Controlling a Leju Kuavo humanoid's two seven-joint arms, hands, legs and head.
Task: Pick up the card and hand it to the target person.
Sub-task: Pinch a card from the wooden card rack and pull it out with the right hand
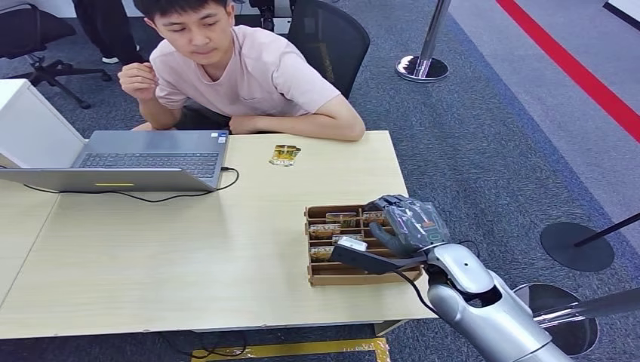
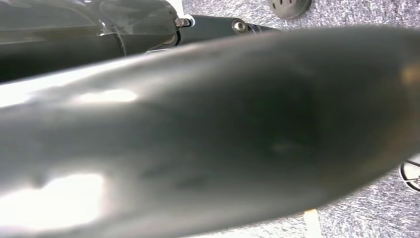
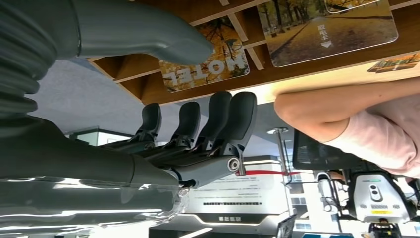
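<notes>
1. Grey carpet floor (image 1: pixel 483 136) with a red stripe (image 1: pixel 573 68) at far right; stanchion bases (image 1: pixel 423 68) stand on it.
2. Light wood tabletop (image 1: pixel 189 256) carries an open laptop (image 1: pixel 128 162) at the left with a black cable (image 1: pixel 151 197) trailing from it.
3. Brown slotted card tray (image 1: pixel 321 275) sits near the tabletop's right edge; several cards stand in its compartments, printed with autumn trees and the word "HOTEL".
4. One loose card (image 1: pixel 285 154) lies flat on the tabletop, near the far edge, just in front of the person's forearm and well apart from the tray.
5. A person (image 1: pixel 241 75) in a pink shirt sits at the far side, one forearm resting on the tabletop.
6. Right robot hand (image 1: pixel 404 226) is over the tray's right side. In the right wrist view the thumb (image 3: pixel 148 37) tip lies against a "HOTEL" card (image 3: pixel 208 67) in the tray; the dark fingers (image 3: pixel 218 121) are extended side by side, apart from the thumb. No card is gripped: robot hand is open.
7. Left robot hand: the left wrist view is blurred by a dark curved surface; state cannot be told.
</notes>
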